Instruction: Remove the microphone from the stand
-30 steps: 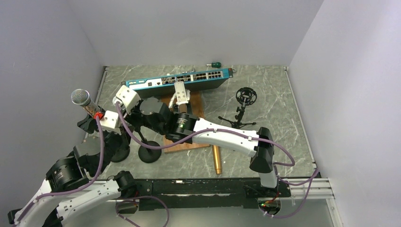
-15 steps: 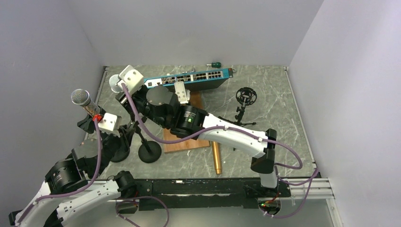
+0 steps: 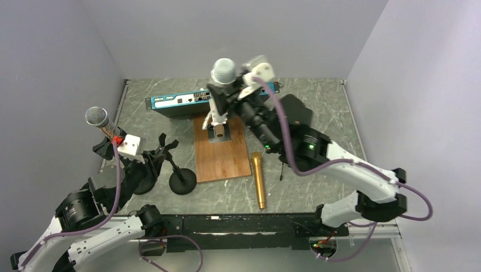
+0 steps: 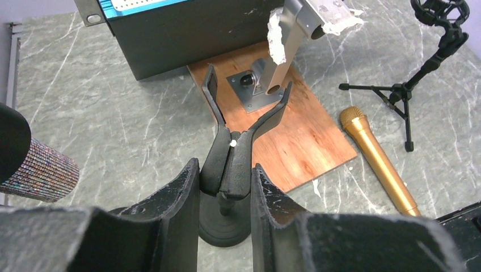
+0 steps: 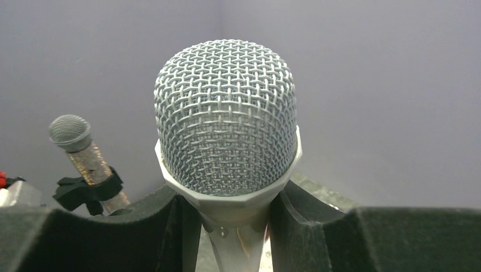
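Grey marbled tabletop (image 3: pixel 340 113) boxed in by pale lilac walls, seen from above. High over the 12 o'clock edge, silver mesh-headed microphone (image 3: pixel 223 71), upright and clear of its stand, handle clamped between the fingers of the right gripper (image 3: pixel 228 96). At 8 o'clock, black microphone stand (image 3: pixel 182 182) on a round base, forked clip empty, neck pinched tight between the fingers of the left gripper (image 4: pixel 226 178). At 9 o'clock, glittery-handled microphone (image 3: pixel 97 119), tilted in a black clip of its own. Near the centre, wooden board (image 3: pixel 224 158) carrying a metal bracket (image 3: pixel 217 122). Just beside the board, at its 4 o'clock, gold microphone (image 3: pixel 259 182) lying flat. At 11 o'clock, blue network switch (image 3: pixel 176 102). In the left wrist view, toward 2 o'clock, small black tripod (image 4: pixel 432 61) topped with a shock mount.
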`<state>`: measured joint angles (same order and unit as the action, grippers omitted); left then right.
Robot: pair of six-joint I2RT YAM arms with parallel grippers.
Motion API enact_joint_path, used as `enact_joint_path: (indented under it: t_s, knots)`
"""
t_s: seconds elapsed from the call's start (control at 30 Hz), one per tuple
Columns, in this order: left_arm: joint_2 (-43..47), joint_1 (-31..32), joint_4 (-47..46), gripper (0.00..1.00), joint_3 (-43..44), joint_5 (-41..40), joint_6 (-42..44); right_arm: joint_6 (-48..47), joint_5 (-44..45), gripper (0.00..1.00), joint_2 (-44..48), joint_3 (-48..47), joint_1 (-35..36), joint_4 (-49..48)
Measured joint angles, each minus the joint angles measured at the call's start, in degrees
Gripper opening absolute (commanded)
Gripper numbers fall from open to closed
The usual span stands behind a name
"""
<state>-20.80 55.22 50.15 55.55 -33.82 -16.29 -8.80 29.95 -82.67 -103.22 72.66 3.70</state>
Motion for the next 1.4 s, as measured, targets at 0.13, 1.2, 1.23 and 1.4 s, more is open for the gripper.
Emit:
enact_joint_path:
  t_s: [0.13, 1.2, 1.23, 1.4]
  knots:
    - [-0.1, 0.0, -1.1, 0.0, -1.3, -1.4, -3.3, 2.1, 2.2, 0.0, 8.0, 7.5, -1.3, -0.2]
    - [-5.9, 0.0, 1.2, 0.7, -12.5, -8.6, -32.8, 28.1, 3.0, 0.0, 32.4, 44.9, -9.1, 19.3]
    - [-6.4, 0.0, 2.4, 0.74, -12.0, -8.0, -33.1, 28.7, 2.5, 0.0, 32.6, 45.6, -9.3, 20.0]
    - [-7.1, 0.0, 8.4, 0.89, -11.0, -3.2, -33.4, 31.2, 0.6, 0.0, 32.0, 48.0, -10.0, 24.0]
